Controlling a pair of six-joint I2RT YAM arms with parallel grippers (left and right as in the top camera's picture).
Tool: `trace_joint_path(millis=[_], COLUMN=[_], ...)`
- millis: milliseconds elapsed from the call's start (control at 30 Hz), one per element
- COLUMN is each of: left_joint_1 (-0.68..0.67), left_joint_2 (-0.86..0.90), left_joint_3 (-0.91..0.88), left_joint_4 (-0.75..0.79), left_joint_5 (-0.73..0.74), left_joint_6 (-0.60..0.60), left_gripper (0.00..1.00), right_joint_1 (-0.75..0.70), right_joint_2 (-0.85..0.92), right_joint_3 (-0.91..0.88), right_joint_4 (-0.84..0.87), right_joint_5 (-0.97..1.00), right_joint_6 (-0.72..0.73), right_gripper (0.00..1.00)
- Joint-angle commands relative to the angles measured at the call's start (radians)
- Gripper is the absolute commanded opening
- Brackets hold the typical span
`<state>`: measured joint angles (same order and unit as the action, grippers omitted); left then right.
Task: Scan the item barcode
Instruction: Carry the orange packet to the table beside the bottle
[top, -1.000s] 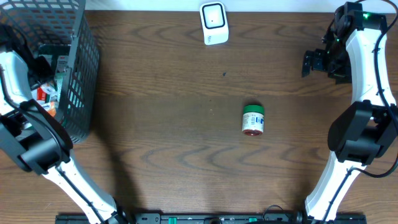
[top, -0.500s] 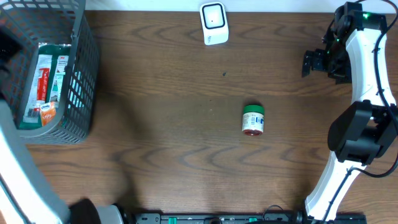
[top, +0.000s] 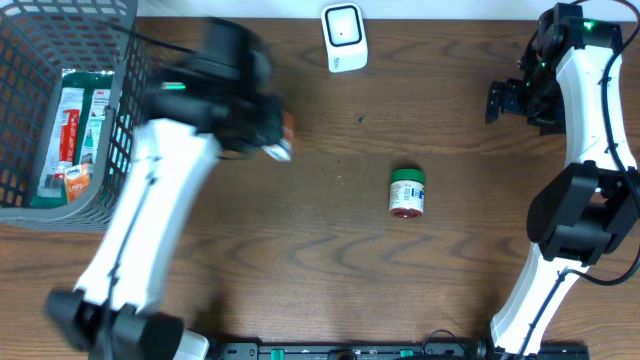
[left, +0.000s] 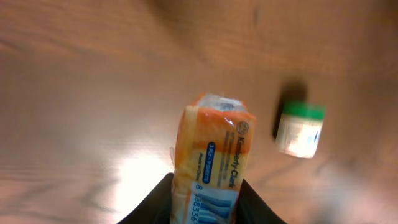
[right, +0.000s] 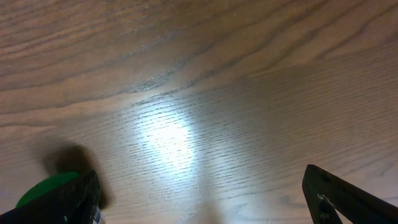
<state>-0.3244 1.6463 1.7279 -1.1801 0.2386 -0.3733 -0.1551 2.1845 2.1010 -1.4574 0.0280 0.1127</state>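
At the far left stands a grey wire-mesh basket with flat printed packets lying inside. Just right of it, the left arm shows blurred above the dark, wood-grained bench. Its left end effector is drawn narrow around an orange packet, gripping the lower end between two dark fingers. The packet is soft, glossy plastic wrap, oblong, crimped at the top, with a blue panel and a strip of printed digits along one side.

By my reading, the pick-up is done and the scan itself is not. The packet hangs over the middle-left of the bench, and the white, rounded scanner at the far edge is apart from it. What seems next is to lower the packet to the bench and let it go.

Right of centre, a small jar with a green lid and a pale label lies on its side, untouched. Whether it has been scanned cannot be told.

At the far right, the right end effector stands wide apart and empty.
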Motion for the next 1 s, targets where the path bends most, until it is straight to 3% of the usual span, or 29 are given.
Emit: trace_joint_path(millis=[0, 233, 400, 633, 967], left_joint_1=[-0.132, -0.319, -0.406, -0.460, -0.467], left_joint_2=[0.086, 0.295, 0.395, 0.413, 0.413], left_joint_3=[-0.110, -0.151, -0.151, -0.151, -0.159], left_joint_4=[0.094, 0.252, 0.324, 0.443, 0.450], left_joint_5=[-0.031, -0.095, -0.227, -0.288, -0.334], left_joint_6=[-0.076, -0.121, -0.180, -0.228, -0.227], left_gripper=[0.28, 0.28, 0.28, 0.28, 0.31], right_joint_1=[-0.002, -0.002, -0.002, -0.002, -0.001], right_joint_2=[0.002, 0.002, 0.002, 0.002, 0.002], right_joint_3=[0.011, 0.011, 0.011, 0.011, 0.011], right_joint_4=[0.000, 0.000, 0.000, 0.000, 0.000], right_joint_5=[0.012, 0.012, 0.012, 0.012, 0.012], right_joint_6=[-0.006, -0.006, -0.006, -0.006, -0.006], right_gripper=[0.99, 0.99, 0.99, 0.99, 0.99])
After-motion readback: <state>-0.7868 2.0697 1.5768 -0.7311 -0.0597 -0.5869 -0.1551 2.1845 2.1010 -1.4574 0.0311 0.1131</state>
